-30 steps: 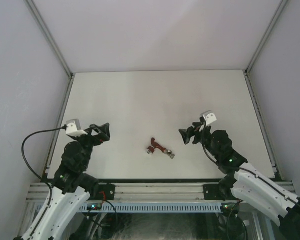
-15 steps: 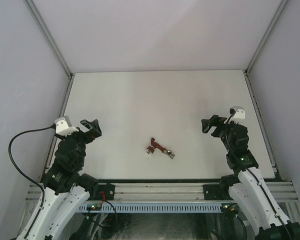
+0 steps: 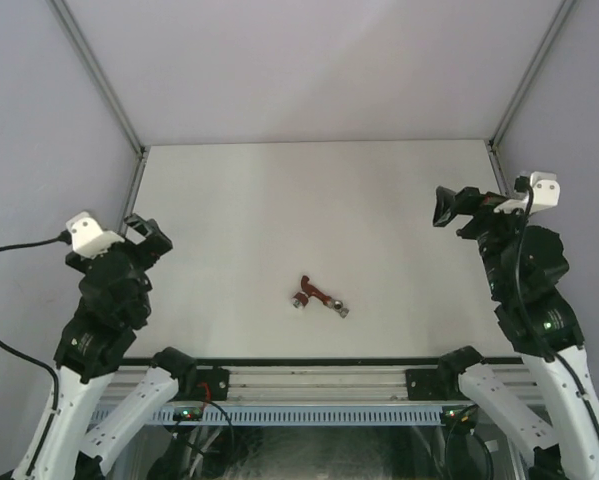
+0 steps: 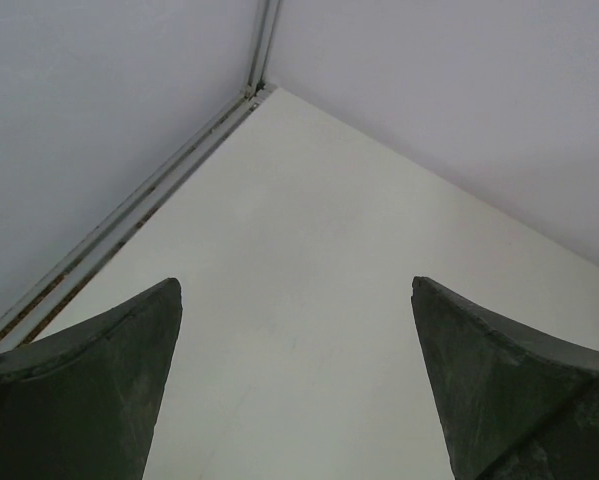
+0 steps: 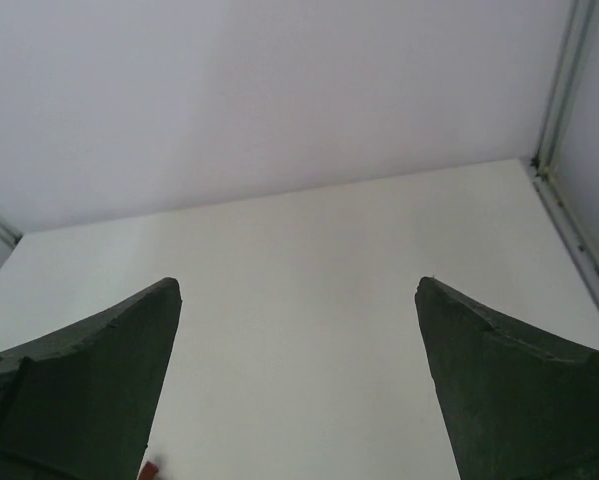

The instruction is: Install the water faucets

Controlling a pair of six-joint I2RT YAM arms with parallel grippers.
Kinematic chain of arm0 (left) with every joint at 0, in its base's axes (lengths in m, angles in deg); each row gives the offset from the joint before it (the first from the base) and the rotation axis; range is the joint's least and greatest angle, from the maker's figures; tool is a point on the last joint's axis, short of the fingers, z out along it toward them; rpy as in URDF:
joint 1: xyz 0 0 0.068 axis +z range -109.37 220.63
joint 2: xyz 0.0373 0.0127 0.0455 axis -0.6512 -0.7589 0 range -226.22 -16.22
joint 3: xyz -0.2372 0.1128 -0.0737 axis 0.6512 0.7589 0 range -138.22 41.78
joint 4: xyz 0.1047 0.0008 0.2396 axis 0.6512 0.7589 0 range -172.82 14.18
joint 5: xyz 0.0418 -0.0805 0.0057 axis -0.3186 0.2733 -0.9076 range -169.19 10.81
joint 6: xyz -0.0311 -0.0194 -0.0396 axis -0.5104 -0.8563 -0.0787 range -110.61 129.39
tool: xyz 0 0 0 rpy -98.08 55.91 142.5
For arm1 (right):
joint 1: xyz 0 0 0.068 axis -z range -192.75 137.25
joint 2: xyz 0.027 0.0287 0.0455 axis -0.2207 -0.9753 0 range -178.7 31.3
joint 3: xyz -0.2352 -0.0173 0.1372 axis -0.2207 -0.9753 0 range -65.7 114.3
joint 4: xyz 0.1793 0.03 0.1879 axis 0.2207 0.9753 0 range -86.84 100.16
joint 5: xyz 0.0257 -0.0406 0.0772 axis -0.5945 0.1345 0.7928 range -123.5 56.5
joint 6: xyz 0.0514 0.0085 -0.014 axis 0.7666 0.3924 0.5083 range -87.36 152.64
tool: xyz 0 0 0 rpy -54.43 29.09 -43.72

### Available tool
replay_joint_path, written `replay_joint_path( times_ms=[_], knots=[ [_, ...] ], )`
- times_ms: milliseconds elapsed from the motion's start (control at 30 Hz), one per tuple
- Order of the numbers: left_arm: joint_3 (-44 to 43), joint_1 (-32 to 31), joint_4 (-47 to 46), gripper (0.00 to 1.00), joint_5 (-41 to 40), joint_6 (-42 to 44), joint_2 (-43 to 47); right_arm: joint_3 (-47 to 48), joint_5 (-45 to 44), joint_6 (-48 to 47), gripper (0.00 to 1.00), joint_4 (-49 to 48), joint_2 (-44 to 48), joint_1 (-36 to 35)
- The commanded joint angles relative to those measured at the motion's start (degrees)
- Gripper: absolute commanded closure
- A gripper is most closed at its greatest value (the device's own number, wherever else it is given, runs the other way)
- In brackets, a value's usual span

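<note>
a bare white table (image 3: pixel 309 200) sits inside pale grey walls (image 3: pixel 309 70), with metal frame rails (image 3: pixel 127 215) running along its side edges. the tap (image 3: pixel 314 292) lies on the table near the front edge, about midway between the two arms and well apart from both. it is a tiny dark red-brown piece, bent at an angle, with a small silver metal fitting (image 3: pixel 342 311) at its right end. another silver spot shows at its lower left. whether the parts are joined or only touching is too small to tell.

the left claw (image 3: pixel 145 231) hangs over the left side of the table and the right claw (image 3: pixel 447 208) over the right side. in the wrist views both are spread wide with nothing between their fingers (image 4: pixel 99 390).

no part is gripped, so i judge the job to be at its end: the arms have let go and drawn back from the tap. the next move calls for both claws to stay up and away from the tap.
</note>
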Motion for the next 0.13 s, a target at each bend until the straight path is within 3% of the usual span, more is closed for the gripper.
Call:
replay_joint_path(
  times_ms=[0, 100],
  knots=[
    [-2.88, 0.22, 1.31, 0.0, -2.9, 1.3, 0.6, 2.19, -23.02, -3.31, 0.0, 3.22, 0.46, -7.89],
    [-1.48, 0.21, 0.51, 0.0, -2.77, 0.77, 1.85, 1.92, -30.38, -3.96, 0.0, 2.18, 0.8, -13.29]
  ],
)
